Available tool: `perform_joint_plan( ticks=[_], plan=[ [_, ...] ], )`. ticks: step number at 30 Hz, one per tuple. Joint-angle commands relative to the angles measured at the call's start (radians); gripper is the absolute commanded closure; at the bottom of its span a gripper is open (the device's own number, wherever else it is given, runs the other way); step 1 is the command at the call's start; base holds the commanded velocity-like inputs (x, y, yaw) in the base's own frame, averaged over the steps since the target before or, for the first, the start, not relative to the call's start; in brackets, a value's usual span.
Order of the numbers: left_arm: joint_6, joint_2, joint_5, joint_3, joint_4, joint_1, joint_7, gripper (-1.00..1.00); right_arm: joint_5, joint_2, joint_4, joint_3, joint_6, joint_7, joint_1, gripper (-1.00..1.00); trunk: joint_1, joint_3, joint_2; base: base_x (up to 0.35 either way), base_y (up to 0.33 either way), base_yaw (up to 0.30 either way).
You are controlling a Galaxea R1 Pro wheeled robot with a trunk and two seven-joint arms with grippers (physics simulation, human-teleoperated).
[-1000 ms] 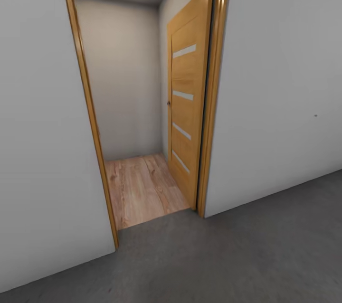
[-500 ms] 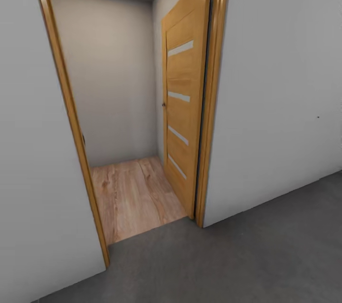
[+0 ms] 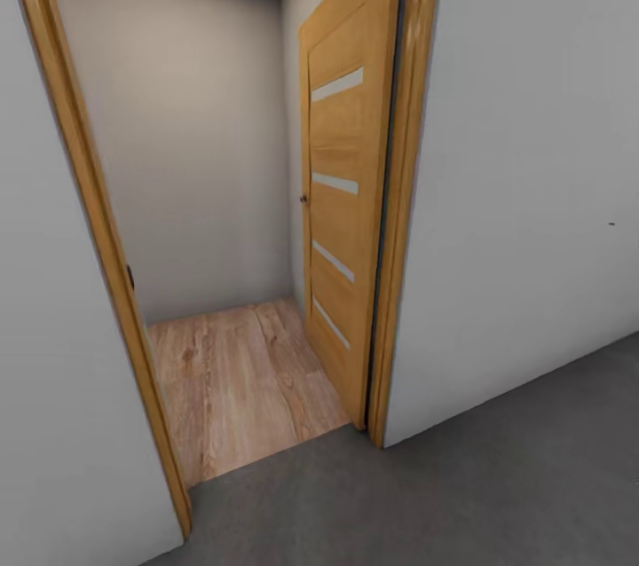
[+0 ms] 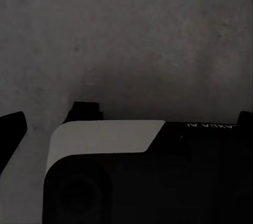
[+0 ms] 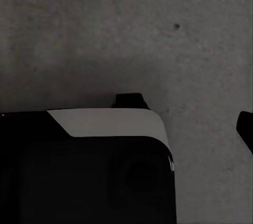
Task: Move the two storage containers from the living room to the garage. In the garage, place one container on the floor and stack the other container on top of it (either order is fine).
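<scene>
The head view faces a doorway from the garage side. At the far left stands a pale grey wall (image 3: 44,389), and against it the left door jamb (image 3: 84,193) of honey-coloured wood, running from the top edge down to the floor. Through the opening lies a small space with light wood plank flooring (image 3: 235,380), closed at the far end by a plain pale back wall (image 3: 186,158). To the right of that, the wood-plank door (image 3: 342,193) stands swung inward against the side wall of the space, with four narrow pale slats set across its face and a small dark knob (image 3: 303,200) on its left edge. Just beside the door comes the right door jamb (image 3: 408,176), then a broad pale grey garage wall (image 3: 532,176) reaching to the right edge. Along the near side, the rough dark grey floor (image 3: 444,495) meets the wood planks at the threshold.

The two storage containers are nowhere among these pictures, so their place cannot be told.

In the left wrist view, the robot's dark and white body (image 4: 105,145) hangs over mottled grey concrete. The right wrist view has a like body part (image 5: 105,124) over the same concrete. Whether either arm's jaws are released or clenched cannot be told.
</scene>
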Motion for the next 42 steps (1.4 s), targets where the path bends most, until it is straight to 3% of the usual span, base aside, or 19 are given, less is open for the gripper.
perform_joint_plan(
  ticks=[1,13,42],
  plan=[
    [0.0,0.0,0.01,-0.003,0.0,0.0,0.0,-1.0,-0.009,0.001,0.003,0.008,-0.005,0.0,-0.001,-1.0,0.001,-0.001,-0.001,0.322,0.0,-0.069],
    [0.0,0.001,0.01,-0.003,0.001,0.0,0.0,-1.0,-0.008,0.0,0.003,0.008,-0.005,-0.001,-0.001,-1.0,0.001,-0.001,-0.001,0.322,0.0,-0.15],
    [-0.001,0.002,0.012,-0.003,0.001,0.0,0.0,-1.0,-0.006,0.0,0.003,0.01,-0.005,-0.001,-0.001,-1.0,0.001,-0.001,-0.001,0.322,0.0,-0.003]
  ],
)
